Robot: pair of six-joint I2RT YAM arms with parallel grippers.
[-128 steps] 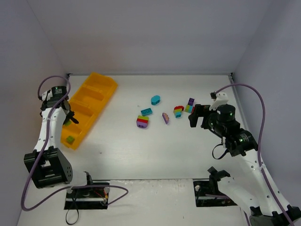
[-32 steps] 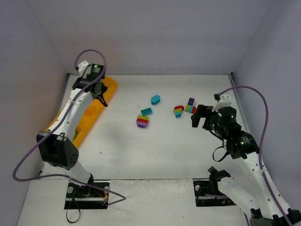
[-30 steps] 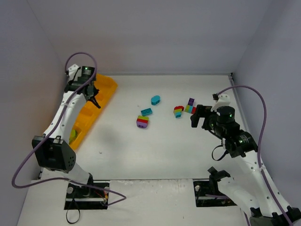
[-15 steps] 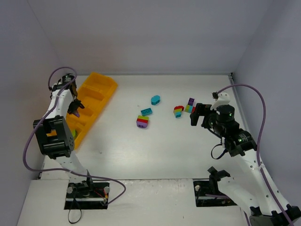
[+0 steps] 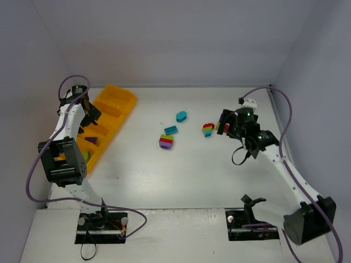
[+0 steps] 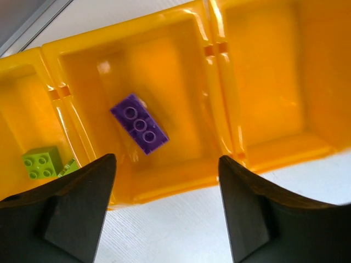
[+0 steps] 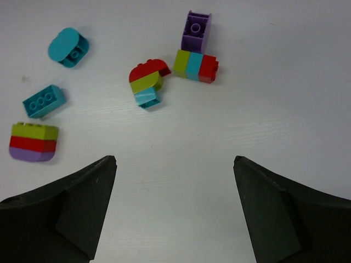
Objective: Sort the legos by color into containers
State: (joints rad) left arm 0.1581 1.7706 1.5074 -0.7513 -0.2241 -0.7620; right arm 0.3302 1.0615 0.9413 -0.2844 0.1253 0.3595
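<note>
The long orange-yellow tray (image 5: 124, 103) holds the containers along the left wall. My left gripper (image 5: 89, 116) (image 6: 166, 159) hangs open above a middle container, and a purple lego (image 6: 140, 123) (image 5: 91, 140) lies loose on that container's floor. Lime legos (image 6: 41, 163) sit in the neighbouring container. My right gripper (image 5: 225, 124) (image 7: 174, 159) is open and empty, just near of the loose legos: a purple brick (image 7: 196, 30), a lime-teal-red row (image 7: 196, 64), a red-lime-teal stack (image 7: 147, 82) (image 5: 208, 129), a rounded teal piece (image 7: 68, 47) (image 5: 181, 116), a teal brick (image 7: 44, 101) (image 5: 170, 130) and a lime-red-purple stack (image 7: 33, 141) (image 5: 166, 142).
The tray's raised dividing walls (image 6: 219, 98) separate the containers. Grey walls close the table at the left, back and right. The arm bases and cable boxes (image 5: 101, 226) line the near edge.
My left gripper has swung from the tray's far end to a middle container and opened; the purple lego now lies there. My right arm has reached forward to the loose legos.
</note>
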